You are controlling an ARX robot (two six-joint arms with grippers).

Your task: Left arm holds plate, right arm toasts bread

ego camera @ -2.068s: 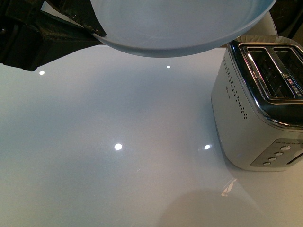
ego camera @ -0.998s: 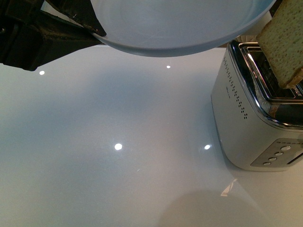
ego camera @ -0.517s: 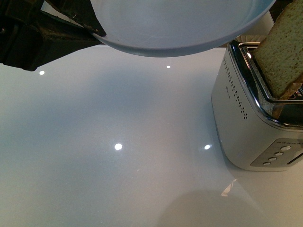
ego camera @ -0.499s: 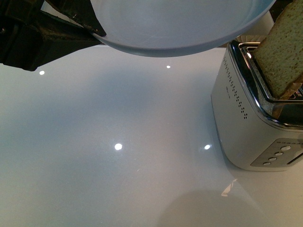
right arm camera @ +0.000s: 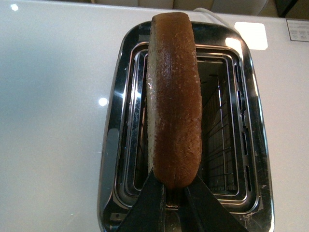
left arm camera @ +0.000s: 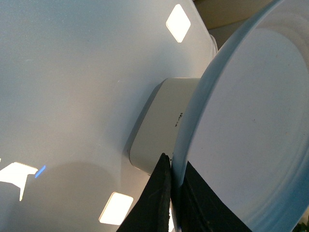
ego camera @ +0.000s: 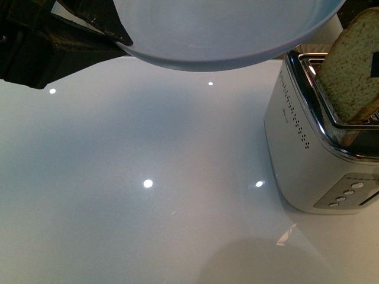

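Left black fingers (left arm camera: pixel 155 203) clamp the rim of the round pale blue-grey plate (left arm camera: pixel 251 135) between them, while right fingers (right arm camera: pixel 150 203) pinch the tan, brown-crusted bread slice (right arm camera: pixel 174 96), which stands partly inside the chrome toaster (right arm camera: pixel 112 145) just beyond them.

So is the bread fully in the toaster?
No. The bread sticks well above the toaster slot, right gripper shut on it.

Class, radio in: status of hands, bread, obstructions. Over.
Left hand shut on plate. Right hand shut on bread, lower edge in toaster slot. No obstruction seen.

The bread (ego camera: pixel 352 74) leans partway into the toaster (ego camera: pixel 302 148), near the plate (ego camera: pixel 225 29).
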